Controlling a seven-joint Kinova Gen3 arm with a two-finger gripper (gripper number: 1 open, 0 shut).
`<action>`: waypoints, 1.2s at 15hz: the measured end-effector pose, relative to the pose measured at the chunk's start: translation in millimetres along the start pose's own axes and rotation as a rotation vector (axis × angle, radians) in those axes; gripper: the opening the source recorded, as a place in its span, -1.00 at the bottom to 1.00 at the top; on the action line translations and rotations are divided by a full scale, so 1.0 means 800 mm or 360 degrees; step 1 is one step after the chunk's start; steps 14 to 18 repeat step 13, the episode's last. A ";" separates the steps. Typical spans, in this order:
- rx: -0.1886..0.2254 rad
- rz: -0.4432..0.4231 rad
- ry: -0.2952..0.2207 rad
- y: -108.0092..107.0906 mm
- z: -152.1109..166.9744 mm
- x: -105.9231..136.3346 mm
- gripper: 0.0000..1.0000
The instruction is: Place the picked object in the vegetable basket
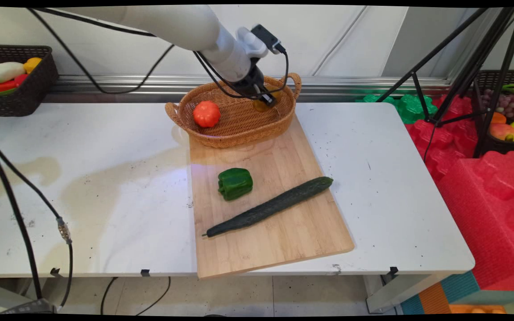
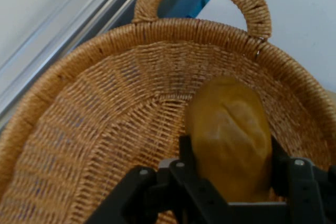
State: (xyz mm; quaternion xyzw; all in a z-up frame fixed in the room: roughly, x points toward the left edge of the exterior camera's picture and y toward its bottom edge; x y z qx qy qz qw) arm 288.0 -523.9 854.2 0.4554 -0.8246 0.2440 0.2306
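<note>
Potato (image 2: pixel 230 137), brownish-yellow and mostly hidden behind the gripper (image 1: pixel 267 100) in the main view, sits inside the wicker basket (image 1: pixel 239 129) at its right end; the jaws are clamped on its sides; a tomato (image 1: pixel 206 113) lies well apart.

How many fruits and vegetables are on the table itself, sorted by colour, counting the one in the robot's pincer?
Green: 2, the green pepper and the cucumber, both on the wooden board.
Red-orange: 1, the tomato in the wicker basket.
Yellow-brown: 1, the potato-like piece between the fingers of the pincer, inside the basket.
Total: 4.
</note>
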 end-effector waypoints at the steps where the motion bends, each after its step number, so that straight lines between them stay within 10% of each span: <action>1: -0.0008 -0.0008 -0.0006 0.000 0.010 0.001 -1.00; 9: -0.0034 -0.0058 -0.0036 -0.006 0.052 -0.001 -1.00; 10: -0.0039 -0.0061 -0.0037 -0.005 0.054 -0.001 1.00; 18: -0.0047 -0.0063 -0.0029 -0.006 0.052 -0.004 1.00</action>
